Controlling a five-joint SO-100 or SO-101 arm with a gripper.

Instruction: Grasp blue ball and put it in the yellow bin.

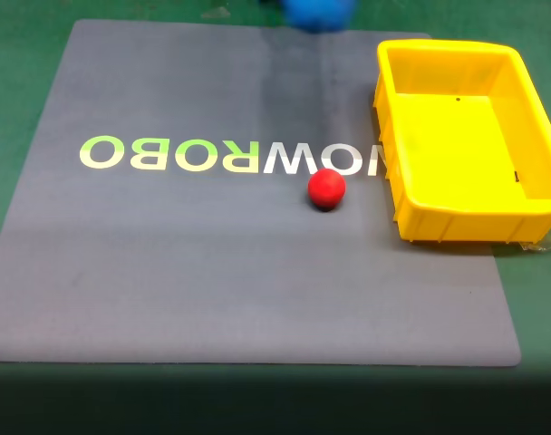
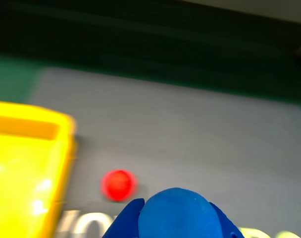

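Jaws clamp blue ball point(image 2: 179, 213), clear of yellow bin point(image 2: 22, 173); releasing early drops it on mat point(image 2: 190, 129).

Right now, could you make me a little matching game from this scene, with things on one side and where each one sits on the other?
Things:
1. blue ball
2. red ball
3. yellow bin
4. grey mat

Places:
A. lying flat on the green table
B. loose on the mat, beside the white letters
C. between the fingers of the claw
D. on the mat's right edge in the fixed view, nothing inside

Pairs: 1-C, 2-B, 3-D, 4-A
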